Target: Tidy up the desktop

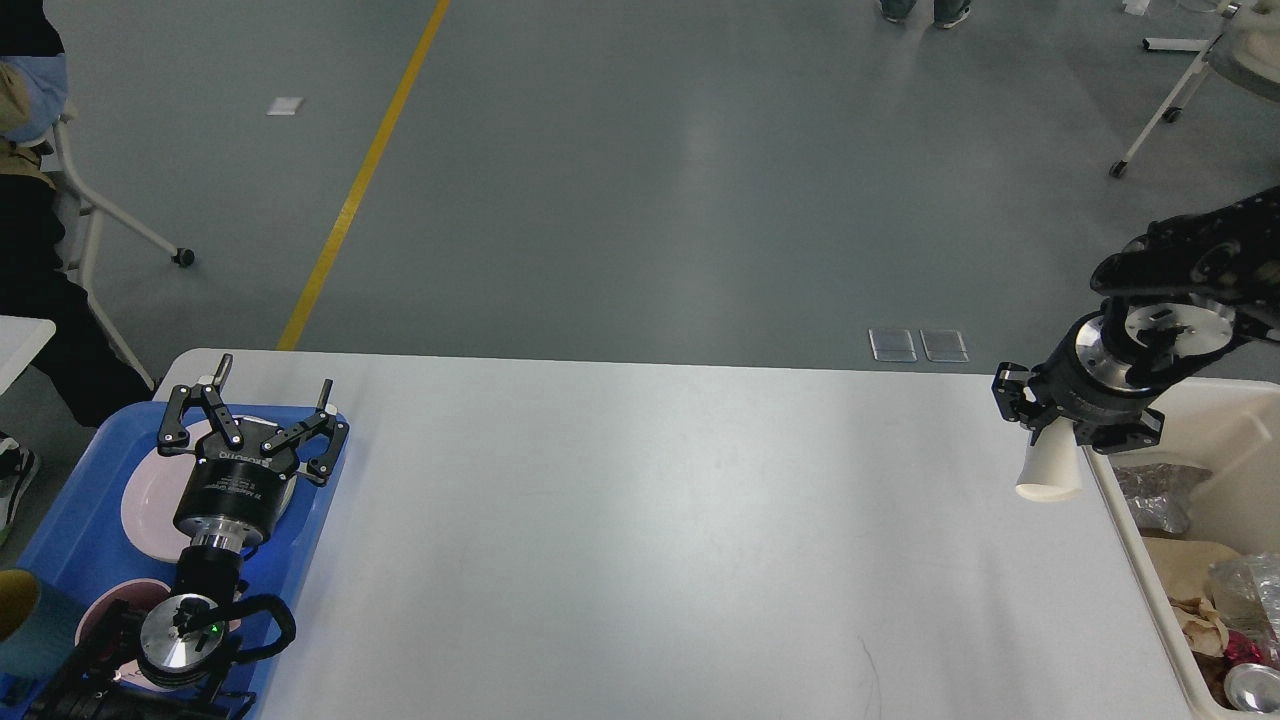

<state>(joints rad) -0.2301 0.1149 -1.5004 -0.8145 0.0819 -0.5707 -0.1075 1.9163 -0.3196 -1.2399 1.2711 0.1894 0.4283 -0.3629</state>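
A shallow blue plastic tray [75, 520] holds a round pink plate [145, 500] and a small pink bowl [105, 610] — while opposite, a cream-white plastic bin [1215, 410] carries crumpled wrappers [1195, 590] and a silver can [1252, 688].

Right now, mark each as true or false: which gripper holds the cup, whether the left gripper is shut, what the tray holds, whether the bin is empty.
1. The right gripper holds a white cup. True.
2. The left gripper is shut. False: its fingers are spread, holding nothing.
3. A plate lies in the blue tray. True.
4. The bin is empty. False: it holds crumpled trash.
5. The cup stands on the desktop. False: it hangs in the gripper at the desktop's right edge.
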